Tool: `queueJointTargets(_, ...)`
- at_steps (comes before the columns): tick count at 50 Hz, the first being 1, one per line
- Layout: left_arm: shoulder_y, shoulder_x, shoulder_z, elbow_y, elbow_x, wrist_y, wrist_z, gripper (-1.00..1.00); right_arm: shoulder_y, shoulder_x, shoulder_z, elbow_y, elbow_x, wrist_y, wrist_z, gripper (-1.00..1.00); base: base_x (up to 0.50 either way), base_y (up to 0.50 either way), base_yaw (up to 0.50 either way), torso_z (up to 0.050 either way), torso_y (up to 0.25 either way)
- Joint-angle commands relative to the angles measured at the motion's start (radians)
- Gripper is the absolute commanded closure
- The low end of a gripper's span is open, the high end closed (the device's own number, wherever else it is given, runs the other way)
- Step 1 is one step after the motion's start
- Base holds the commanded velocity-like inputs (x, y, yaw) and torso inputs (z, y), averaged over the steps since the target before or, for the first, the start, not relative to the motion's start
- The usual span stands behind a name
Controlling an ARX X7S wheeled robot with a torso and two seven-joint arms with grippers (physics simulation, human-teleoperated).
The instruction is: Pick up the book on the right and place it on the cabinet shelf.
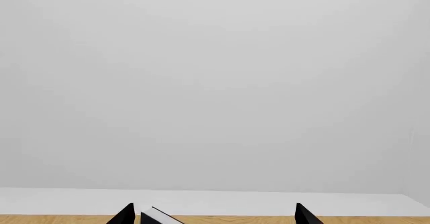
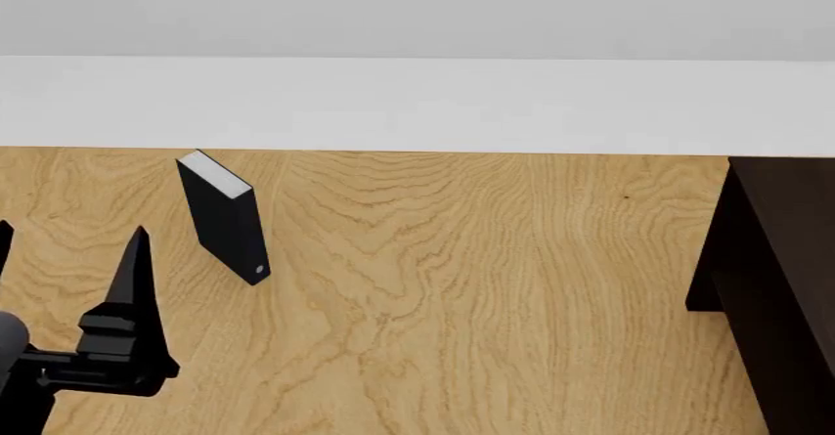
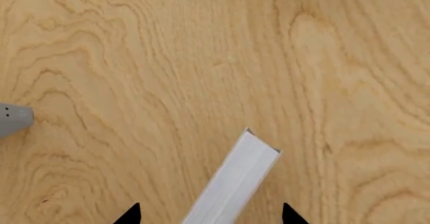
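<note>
My right claw (image 3: 208, 215) hangs over the light wood-grain bench (image 3: 134, 58), fingers spread wide, nothing gripped. Betw. its black tips stands a thick pale-grey book with a whitish page edge (image 3: 235, 178), page edge up, set at an angle. A light-grey metal part with tiny dark dots on its narrow side (image 3: 13, 118) pokes in at the picture's edge, well apart from the tips; only its end shows. Left claw (image 2: 65, 244) is wide too, empty, near the upright black book with a white edge (image 2: 225, 218). The v. dark brown boxy wooden cabinet (image 2: 783, 279) stands at the bench's right; can't make out its shelf.
</note>
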Motion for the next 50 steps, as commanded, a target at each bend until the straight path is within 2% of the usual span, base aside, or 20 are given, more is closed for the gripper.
queueJointTargets(1, -0.001, -0.004, 0.002, 0.000, -0.004, 0.001, -0.005, -1.00, 0.014, -0.017, -0.032, 0.041, -0.044, 0.030, -0.006, -1.00, 0.00, 0.00, 0.00, 0.000, 0.000)
queueJointTargets(9, -0.001, -0.008, -0.003, 0.001, -0.013, 0.000, -0.009, -1.00, 0.066, 0.038, -0.122, 0.064, -0.072, -0.026, 0.009, -1.00, 0.00, 0.00, 0.00, 0.000, 0.000)
queueJointTargets(16, -0.002, -0.009, -0.001, -0.004, -0.014, 0.004, -0.010, -1.00, 0.086, 0.035, -0.154, 0.091, -0.108, -0.021, -0.009, -1.00, 0.00, 0.00, 0.00, 0.000, 0.000)
queueJointTargets(50, 0.001, -0.020, 0.012, -0.011, -0.016, 0.020, -0.018, -1.00, 0.124, -0.116, -0.200, 0.243, -0.355, 0.180, -0.189, -1.00, 0.00, 0.00, 0.00, 0.000, 0.000)
